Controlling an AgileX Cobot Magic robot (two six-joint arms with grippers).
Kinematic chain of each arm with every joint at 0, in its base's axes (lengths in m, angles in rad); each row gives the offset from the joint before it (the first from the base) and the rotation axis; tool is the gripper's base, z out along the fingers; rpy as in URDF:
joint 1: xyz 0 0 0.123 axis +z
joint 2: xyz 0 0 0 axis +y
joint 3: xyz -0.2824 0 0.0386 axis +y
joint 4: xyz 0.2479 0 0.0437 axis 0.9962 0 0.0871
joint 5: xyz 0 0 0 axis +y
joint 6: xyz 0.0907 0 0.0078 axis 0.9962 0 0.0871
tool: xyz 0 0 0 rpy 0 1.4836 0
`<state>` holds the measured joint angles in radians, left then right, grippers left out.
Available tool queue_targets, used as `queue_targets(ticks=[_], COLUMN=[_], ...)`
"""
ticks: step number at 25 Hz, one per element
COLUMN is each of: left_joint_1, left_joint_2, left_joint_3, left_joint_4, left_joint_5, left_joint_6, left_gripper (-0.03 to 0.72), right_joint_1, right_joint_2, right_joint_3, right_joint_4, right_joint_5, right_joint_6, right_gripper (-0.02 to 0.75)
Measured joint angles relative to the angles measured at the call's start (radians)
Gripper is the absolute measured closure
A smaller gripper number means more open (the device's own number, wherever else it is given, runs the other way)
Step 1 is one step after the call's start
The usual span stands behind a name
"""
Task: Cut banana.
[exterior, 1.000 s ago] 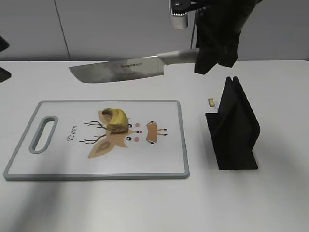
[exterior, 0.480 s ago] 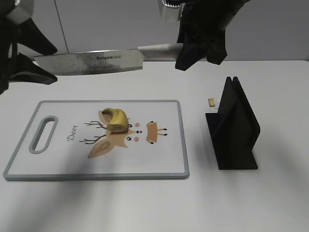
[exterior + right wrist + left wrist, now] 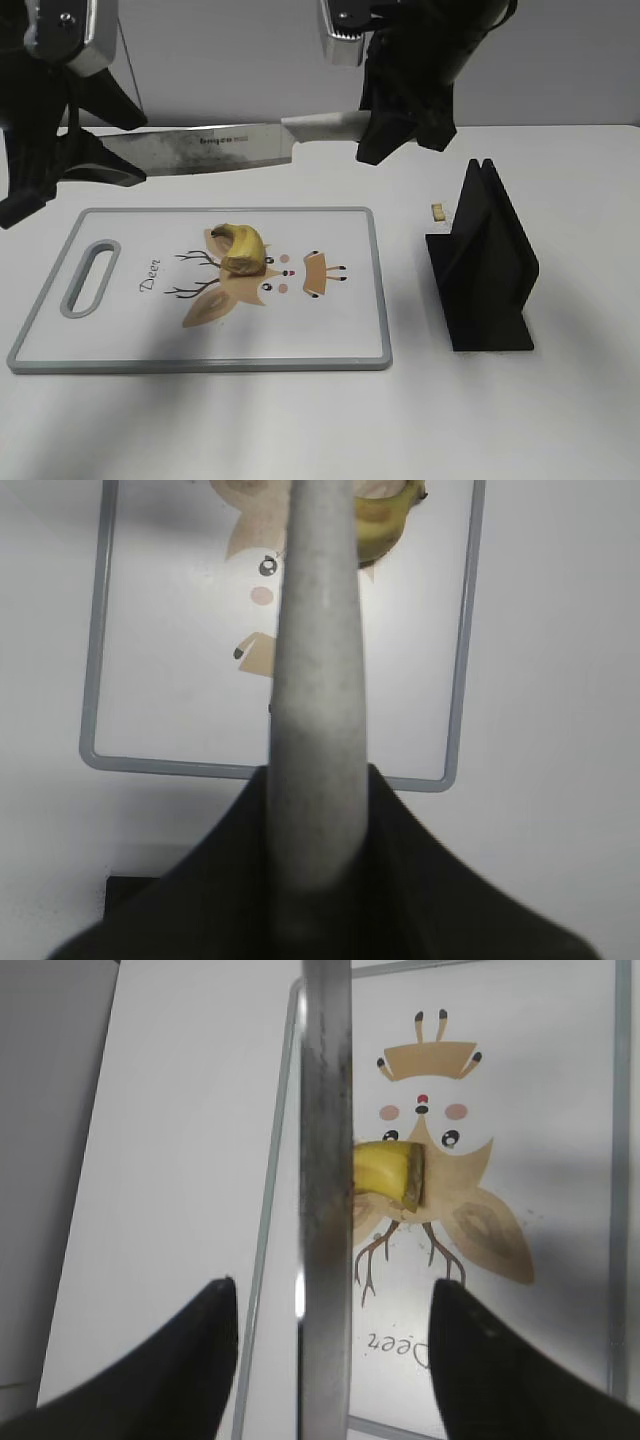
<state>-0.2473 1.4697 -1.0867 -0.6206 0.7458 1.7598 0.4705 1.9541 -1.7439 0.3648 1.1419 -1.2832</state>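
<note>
A short curved piece of banana [image 3: 240, 248] lies on the white cutting board [image 3: 120, 330] with a deer drawing. It also shows in the left wrist view [image 3: 385, 1168] and the right wrist view [image 3: 388, 520]. My right gripper [image 3: 392, 128] is shut on the grey handle [image 3: 318, 700] of a large knife [image 3: 215, 146], held level in the air above the board's far edge. My left gripper [image 3: 70, 165] is open, its fingers [image 3: 330, 1360] on either side of the blade's tip [image 3: 326, 1210] without touching it.
A black knife stand [image 3: 484, 262] stands to the right of the board. A small tan scrap [image 3: 437, 211] lies on the table behind it. The board's handle slot [image 3: 90, 277] is at its left end.
The knife has moved left across the board's far side. My left gripper has come in from the left and now straddles the blade tip.
</note>
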Motion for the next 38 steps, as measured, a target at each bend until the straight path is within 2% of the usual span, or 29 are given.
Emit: queue_targets(ticks=[3,9,17,27,32,38], left_joint_1=[0.0,0.0,0.0,0.0,-0.001,-0.004], left_joint_2=[0.003,0.036,0.046,0.052,0.095,0.128], left_joint_3=[-0.001,-0.002,-0.002,-0.002,-0.003,-0.003], left_joint_4=[0.001,0.019,0.03,0.029,0.019,0.014], left_joint_5=[-0.001,-0.006,-0.098,-0.115,-0.1,-0.104], left_joint_6=[-0.012,-0.02,-0.022,-0.023,-0.023,-0.022], left_gripper=[0.152,0.308,0.362,0.485,0.642,0.681], right_joint_1=[0.0,0.0,0.0,0.0,-0.002,-0.02], right_joint_2=[0.01,0.011,0.021,0.021,0.023,0.072], right_joint_3=[0.0,0.0,0.0,0.0,0.0,0.0], right_joint_4=[-0.001,0.008,0.012,0.013,-0.015,-0.004], right_joint_5=[0.0,-0.001,-0.008,-0.012,-0.001,0.018], right_joint_6=[0.001,0.003,0.013,0.069,0.114,0.154], right_gripper=[0.568,0.568,0.568,0.568,0.564,0.552])
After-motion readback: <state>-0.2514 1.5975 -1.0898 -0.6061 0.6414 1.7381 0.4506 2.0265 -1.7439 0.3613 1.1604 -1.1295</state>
